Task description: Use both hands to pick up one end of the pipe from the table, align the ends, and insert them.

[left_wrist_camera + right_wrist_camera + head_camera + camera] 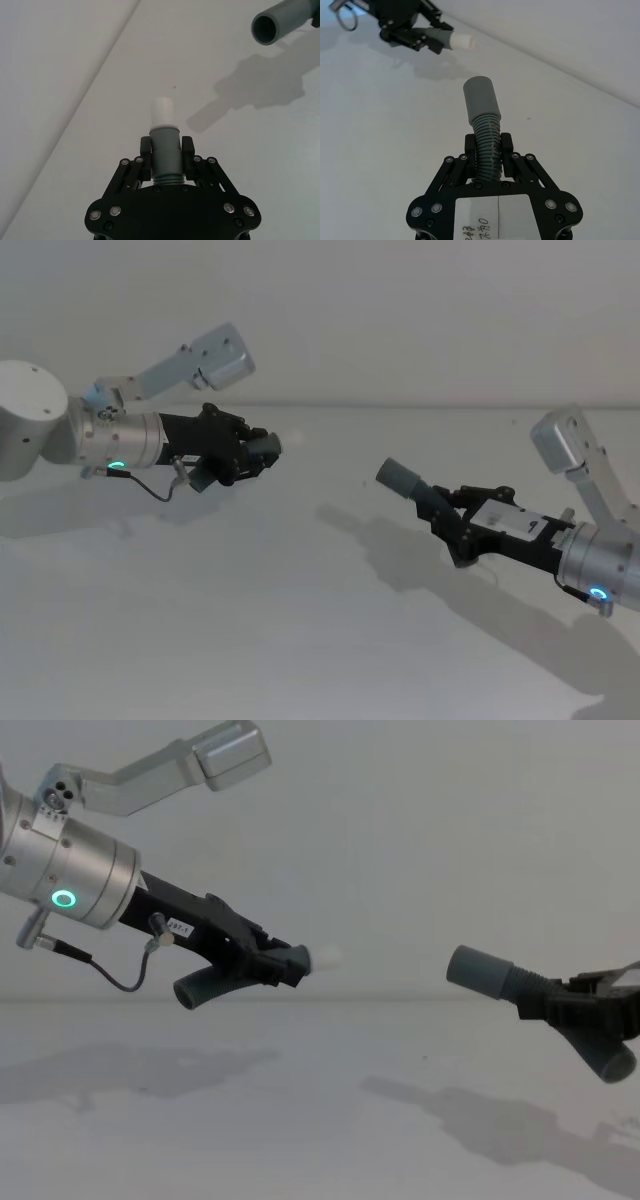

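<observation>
The wide grey cuff, its ribbed pipe pinched in the right gripper, hangs with the table below it. The whitish tip, its collar clamped in the left gripper, sits well apart to the cuff's left. Their axes look misaligned, so pushing now could jam the tip on the cuff's rim. The cuff's bore is empty.

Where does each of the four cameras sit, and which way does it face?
Head view: high, looking down at the table; both arms show, left gripper and right gripper each shut on a pipe piece.
Chest view: lower, looking forward across the table; both arms enter from the sides.
Left wrist view: along the left gripper's fingers toward its whitish tip.
Right wrist view: along the right gripper's fingers toward its wide cuff.
Shared: both wrist views show tip and cuff, apart.
</observation>
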